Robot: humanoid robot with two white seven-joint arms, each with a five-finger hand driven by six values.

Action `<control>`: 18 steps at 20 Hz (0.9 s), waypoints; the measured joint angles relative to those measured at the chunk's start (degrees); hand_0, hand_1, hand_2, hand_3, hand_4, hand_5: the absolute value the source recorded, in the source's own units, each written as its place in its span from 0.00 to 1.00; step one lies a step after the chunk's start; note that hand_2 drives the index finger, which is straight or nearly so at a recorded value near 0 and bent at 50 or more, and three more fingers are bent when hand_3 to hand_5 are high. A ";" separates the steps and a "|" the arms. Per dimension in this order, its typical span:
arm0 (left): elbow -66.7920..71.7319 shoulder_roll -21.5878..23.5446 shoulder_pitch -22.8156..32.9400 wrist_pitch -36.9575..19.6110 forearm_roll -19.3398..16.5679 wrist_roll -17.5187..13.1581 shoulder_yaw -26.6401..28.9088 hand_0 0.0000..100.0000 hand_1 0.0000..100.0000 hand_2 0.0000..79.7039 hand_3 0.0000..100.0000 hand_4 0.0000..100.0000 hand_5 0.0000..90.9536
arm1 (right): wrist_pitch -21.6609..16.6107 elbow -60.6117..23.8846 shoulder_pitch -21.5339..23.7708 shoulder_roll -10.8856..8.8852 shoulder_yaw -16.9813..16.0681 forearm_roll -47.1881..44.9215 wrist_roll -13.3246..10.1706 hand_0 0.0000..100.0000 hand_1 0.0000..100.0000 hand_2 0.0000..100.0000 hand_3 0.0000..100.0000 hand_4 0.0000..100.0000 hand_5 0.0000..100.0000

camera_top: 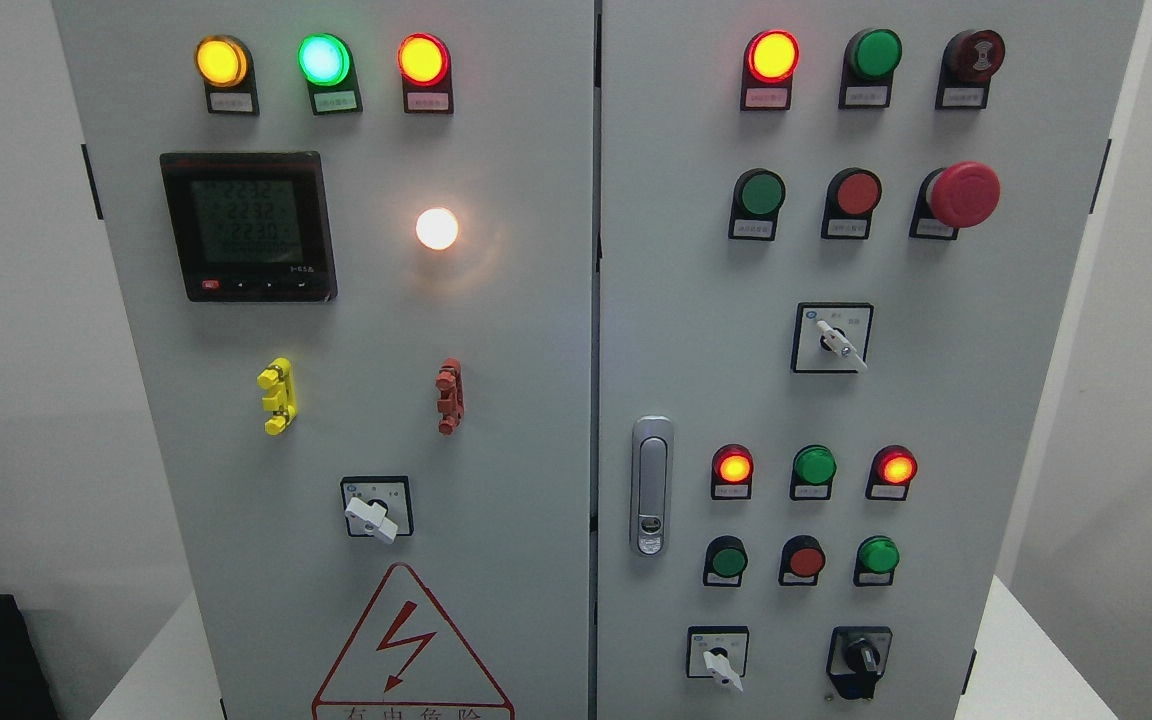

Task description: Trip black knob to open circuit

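Observation:
The black knob (861, 661) is a rotary switch at the bottom right of the grey cabinet's right door (696, 350), with its handle pointing roughly straight up and down. A white-handled selector (719, 664) sits to its left. Neither of my hands shows anywhere in the head view.
The right door carries lit red lamps (772, 55), green and red push buttons, a red mushroom stop button (964, 194), a white selector (839, 343) and a silver door latch (651, 486). The left door has a meter (248, 226), lamps, a white selector (373, 514) and a warning triangle (410, 650).

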 measured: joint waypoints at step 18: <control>0.00 0.00 0.00 0.16 0.00 0.00 0.00 0.12 0.39 0.00 0.00 0.00 0.00 | 5.62 -12.21 -2.88 -2.50 -1.01 -3.66 0.00 0.00 0.02 0.00 0.65 0.63 0.53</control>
